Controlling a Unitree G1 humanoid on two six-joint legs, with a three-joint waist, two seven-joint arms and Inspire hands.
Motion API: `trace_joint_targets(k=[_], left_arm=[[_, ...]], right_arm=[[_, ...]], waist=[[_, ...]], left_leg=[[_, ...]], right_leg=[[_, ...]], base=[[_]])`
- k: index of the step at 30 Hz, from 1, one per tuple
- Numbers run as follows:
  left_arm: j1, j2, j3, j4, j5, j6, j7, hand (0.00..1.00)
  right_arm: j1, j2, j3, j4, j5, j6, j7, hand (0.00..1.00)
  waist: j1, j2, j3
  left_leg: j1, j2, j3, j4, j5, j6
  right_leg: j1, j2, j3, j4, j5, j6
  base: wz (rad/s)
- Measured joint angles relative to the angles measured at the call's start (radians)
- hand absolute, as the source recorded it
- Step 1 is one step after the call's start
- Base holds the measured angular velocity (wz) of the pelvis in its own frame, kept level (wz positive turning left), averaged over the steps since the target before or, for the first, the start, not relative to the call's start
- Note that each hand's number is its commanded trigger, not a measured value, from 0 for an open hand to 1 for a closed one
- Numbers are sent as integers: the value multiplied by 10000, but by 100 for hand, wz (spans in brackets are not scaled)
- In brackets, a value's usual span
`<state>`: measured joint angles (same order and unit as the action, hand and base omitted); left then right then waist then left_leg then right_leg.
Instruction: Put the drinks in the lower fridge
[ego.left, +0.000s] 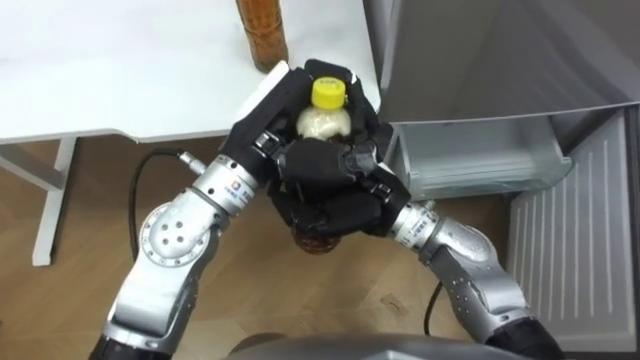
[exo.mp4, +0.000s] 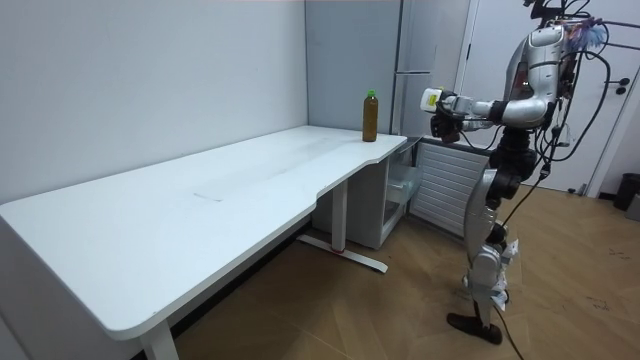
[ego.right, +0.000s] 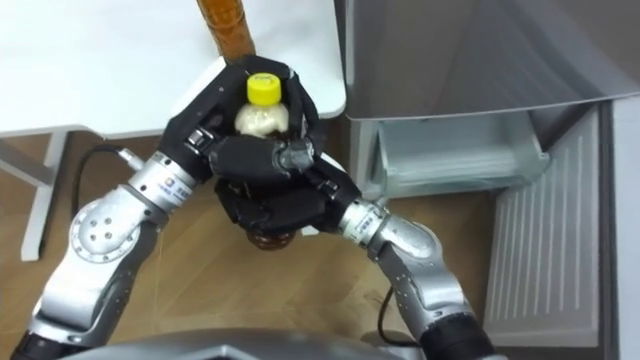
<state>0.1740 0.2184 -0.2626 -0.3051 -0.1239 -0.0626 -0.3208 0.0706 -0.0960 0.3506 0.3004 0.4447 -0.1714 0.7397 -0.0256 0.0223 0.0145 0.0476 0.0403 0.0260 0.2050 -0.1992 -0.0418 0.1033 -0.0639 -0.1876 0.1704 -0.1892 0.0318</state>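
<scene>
A drink bottle with a yellow cap (ego.left: 327, 108) (ego.right: 262, 103) is held upright in front of me, its dark base showing below the hands. Both hands wrap it: my left hand (ego.left: 262, 128) (ego.right: 205, 120) from the left, my right hand (ego.left: 352, 178) (ego.right: 290, 180) from the right, fingers curled round its body. A second bottle of brown drink (ego.left: 262, 30) (exo.mp4: 370, 116) stands on the white table (ego.left: 120, 70) near its corner, just beyond the hands. The lower fridge compartment (ego.left: 480, 160) (ego.right: 450, 150) stands open to my right, its drawer looking empty.
The fridge's open door (ego.left: 575, 240) with ribbed inner face swings out at the right. In the room view I stand on the wooden floor beside the fridge's open door. A white table leg (ego.left: 55, 200) stands at left.
</scene>
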Motion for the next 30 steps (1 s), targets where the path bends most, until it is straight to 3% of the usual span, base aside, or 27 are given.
trace_joint_targets(k=[4, 5, 6, 13, 17, 22, 30], left_arm=[[0, 1, -107, 48, -7, 6, 82, 100], [1, 5, -154, 62, -12, 10, 116, 75], [1, 22, -169, 88, -34, 17, 115, 0], [3, -27, -155, 120, -310, 203, 110, 0], [3, -43, -133, 122, -423, 261, 108, 0], [3, -109, -62, 121, -425, 322, -12, 0], [3, -211, 147, 119, -503, 638, -192, 0]], right_arm=[[49, -117, 28, -113, 89, 160, -34, 100], [108, -182, 64, -189, 150, 200, -73, 100], [118, -248, 115, -217, 196, 204, -112, 100], [217, -314, 163, -431, 212, 454, -275, 100], [267, -327, 154, -545, 214, 579, -306, 100], [294, -318, 121, -600, 207, 668, -288, 100], [285, -312, 75, -783, 203, 1207, -291, 100]], waist=[[5, -14, 3], [16, -23, 3], [24, -32, 7], [31, -150, 25], [85, -234, -9], [191, -235, -11], [344, -197, -6]], left_leg=[[12, 1, 15, -1, 0, 0], [12, 1, 16, -2, 0, 0], [13, 1, 26, -3, 0, 0], [-39, 5, 33, -3, 0, 0], [-36, 5, 30, 0, 0, 0], [-25, 5, 22, 15, 0, 0], [-140, 10, -17, 157, -3, -1]], right_leg=[[11, 0, 16, 0, 0, 0], [13, 0, 19, 1, 0, 0], [11, 0, 25, 1, 0, 0], [-17, 3, 7, 2, -1, 1], [-23, 3, 21, 3, -1, 1], [-18, 8, 71, 4, -1, 1], [-54, 24, 107, 18, 3, -5]], base=[[0], [0], [0], [0], [0], [0], [0]])
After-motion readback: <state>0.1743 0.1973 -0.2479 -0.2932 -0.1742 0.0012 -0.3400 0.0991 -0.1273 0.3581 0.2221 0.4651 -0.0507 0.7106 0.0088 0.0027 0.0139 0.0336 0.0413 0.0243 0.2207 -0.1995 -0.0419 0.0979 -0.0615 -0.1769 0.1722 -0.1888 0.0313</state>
